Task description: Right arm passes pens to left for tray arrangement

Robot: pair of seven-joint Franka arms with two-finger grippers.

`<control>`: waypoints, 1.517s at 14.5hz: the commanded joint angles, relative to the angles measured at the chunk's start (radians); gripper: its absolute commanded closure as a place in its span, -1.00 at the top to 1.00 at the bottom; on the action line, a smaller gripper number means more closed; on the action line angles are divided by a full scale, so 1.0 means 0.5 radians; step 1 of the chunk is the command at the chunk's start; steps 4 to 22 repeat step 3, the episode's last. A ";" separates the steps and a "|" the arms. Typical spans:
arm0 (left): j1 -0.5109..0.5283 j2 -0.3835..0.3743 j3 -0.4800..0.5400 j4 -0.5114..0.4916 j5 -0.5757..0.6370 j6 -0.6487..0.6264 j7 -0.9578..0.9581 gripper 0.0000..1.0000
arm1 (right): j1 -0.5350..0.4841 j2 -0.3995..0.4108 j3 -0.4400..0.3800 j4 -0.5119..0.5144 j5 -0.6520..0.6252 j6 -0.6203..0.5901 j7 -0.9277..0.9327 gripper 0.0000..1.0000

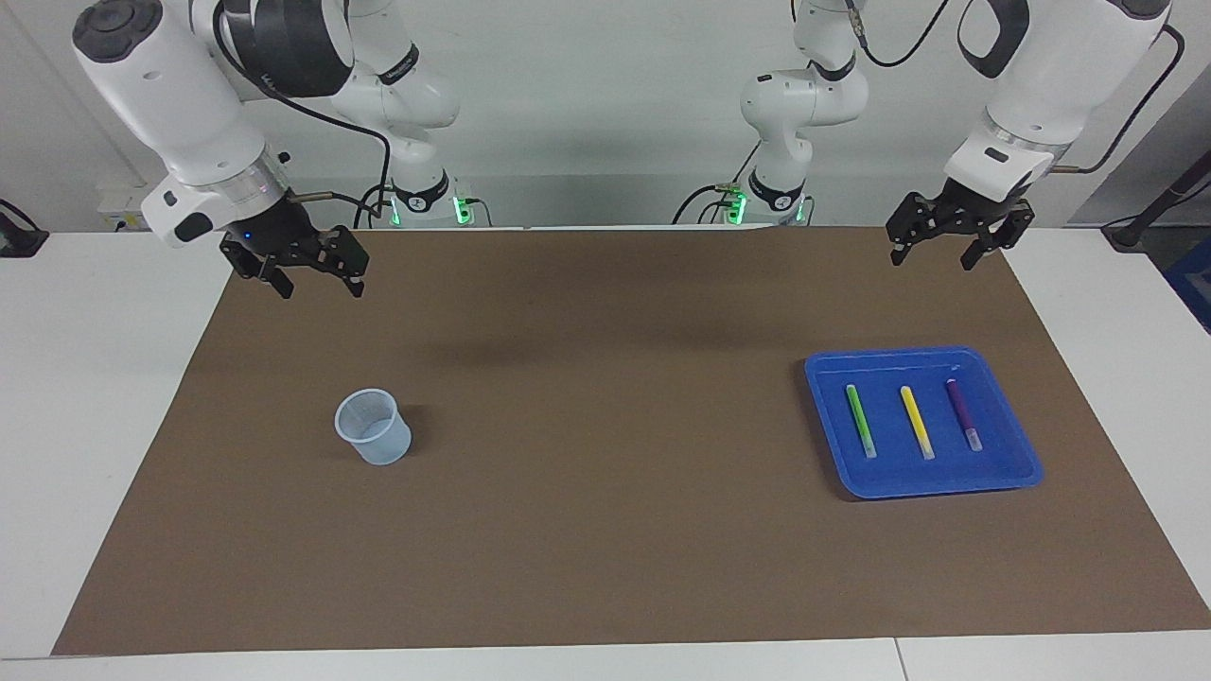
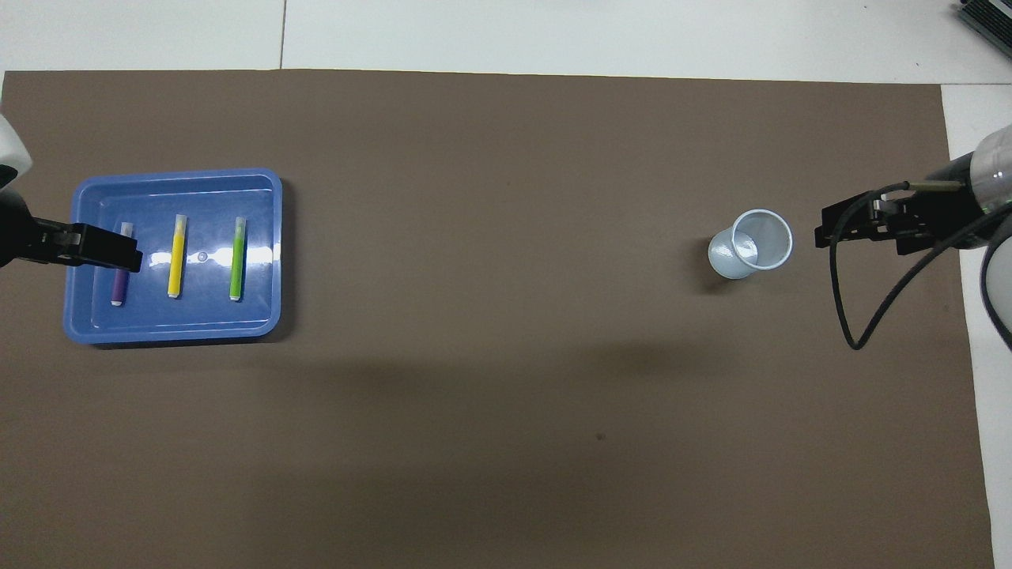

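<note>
All three pens, green (image 1: 860,421), yellow (image 1: 917,422) and purple (image 1: 963,414), lay side by side in the blue tray (image 1: 922,484). Both the left gripper (image 1: 949,244) and the right gripper (image 1: 307,272) hung raised, fingers open and empty. The arranging looked finished; only retreat seemed left.

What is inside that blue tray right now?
Three pens lie side by side in the blue tray, apart from each other: green pen, yellow pen, purple pen. From overhead the raised left gripper covers part of the purple one.
</note>
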State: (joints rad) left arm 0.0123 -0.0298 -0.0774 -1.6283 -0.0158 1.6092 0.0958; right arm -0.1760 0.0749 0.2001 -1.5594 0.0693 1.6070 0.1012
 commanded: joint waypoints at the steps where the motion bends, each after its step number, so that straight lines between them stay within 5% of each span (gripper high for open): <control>1: 0.000 -0.042 0.011 -0.029 -0.021 -0.012 0.032 1.00 | -0.016 -0.045 0.014 -0.054 -0.016 0.017 -0.015 1.00; 22: 0.003 -0.042 0.011 -0.029 -0.021 -0.012 0.032 1.00 | -0.019 -0.045 0.014 -0.054 -0.016 0.020 -0.015 1.00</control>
